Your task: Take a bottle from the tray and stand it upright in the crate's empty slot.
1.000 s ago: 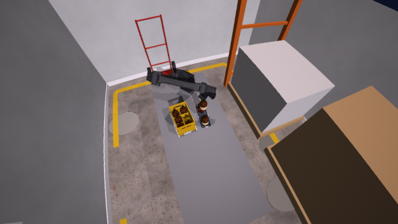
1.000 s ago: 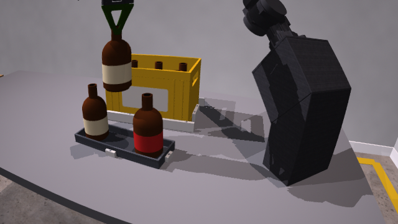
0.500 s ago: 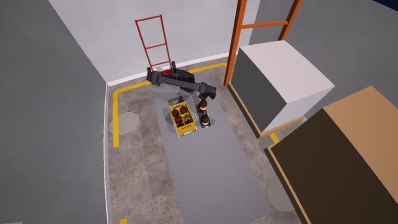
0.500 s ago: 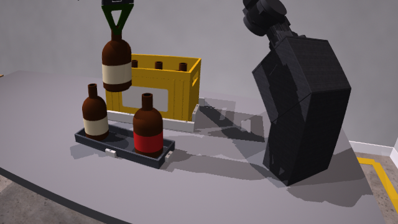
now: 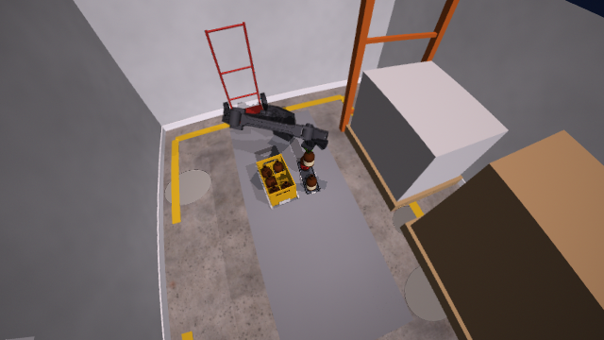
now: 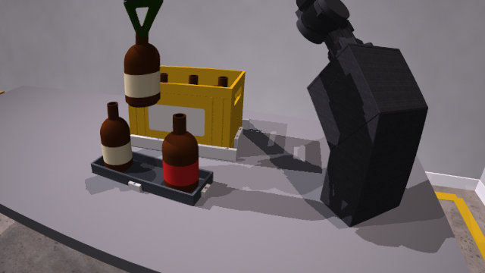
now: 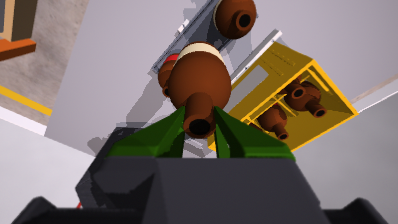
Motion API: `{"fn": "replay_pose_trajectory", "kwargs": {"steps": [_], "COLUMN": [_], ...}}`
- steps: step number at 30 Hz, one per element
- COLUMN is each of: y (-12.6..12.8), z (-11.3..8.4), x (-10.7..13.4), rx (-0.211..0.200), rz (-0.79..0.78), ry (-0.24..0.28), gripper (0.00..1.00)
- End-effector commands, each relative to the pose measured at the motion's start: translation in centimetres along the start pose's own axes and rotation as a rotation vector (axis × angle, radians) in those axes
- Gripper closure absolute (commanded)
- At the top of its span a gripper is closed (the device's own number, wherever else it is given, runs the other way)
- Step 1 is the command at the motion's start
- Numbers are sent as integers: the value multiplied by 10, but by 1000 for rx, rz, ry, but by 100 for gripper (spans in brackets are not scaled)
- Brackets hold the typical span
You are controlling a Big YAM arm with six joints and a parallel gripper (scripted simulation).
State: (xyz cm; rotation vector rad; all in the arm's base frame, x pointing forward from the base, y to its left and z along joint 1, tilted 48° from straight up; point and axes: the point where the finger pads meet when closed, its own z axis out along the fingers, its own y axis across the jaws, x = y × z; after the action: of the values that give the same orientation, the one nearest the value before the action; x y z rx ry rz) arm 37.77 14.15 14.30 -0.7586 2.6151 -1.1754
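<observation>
Tool (image 5: 308, 147) (image 6: 142, 29) (image 7: 199, 111), upper left of the exterior frame: green fingers narrowly parted, closed on the neck of a cream-labelled bottle (image 5: 308, 160) (image 6: 142, 76) (image 7: 201, 82). Bottle upright, raised clear of the bench (image 5: 311, 246) (image 6: 242, 231) (image 7: 120, 40). Tray (image 5: 317, 190) (image 6: 151, 186) (image 7: 200, 25), lower left, carries two standing bottles. Yellow crate (image 5: 284, 197) (image 6: 223, 114) (image 7: 280, 62) behind it, bottles inside; held bottle outside the crate.

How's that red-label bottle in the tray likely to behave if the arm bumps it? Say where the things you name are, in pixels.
The red-label bottle (image 6: 180, 159) (image 7: 167, 75) would probably tip if pushed at its thin neck, being tall and upright. Its smooth, glossy round body looks apt to slip or roll once over, though the low rim of the tray (image 6: 167, 193) might catch its base.
</observation>
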Motion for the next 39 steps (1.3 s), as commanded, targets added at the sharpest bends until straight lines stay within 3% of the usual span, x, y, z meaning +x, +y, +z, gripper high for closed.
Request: {"fn": "replay_pose_trajectory", "kwargs": {"steps": [1,11,39], "y": [-10,-10,-10], "z": [-31,-39,-40], "x": [-16,-15,-15], "rx": [-10,-11,-11], "rz": [42,42,40], "ry": [-58,-58,-58], "gripper": [100,100,100]}}
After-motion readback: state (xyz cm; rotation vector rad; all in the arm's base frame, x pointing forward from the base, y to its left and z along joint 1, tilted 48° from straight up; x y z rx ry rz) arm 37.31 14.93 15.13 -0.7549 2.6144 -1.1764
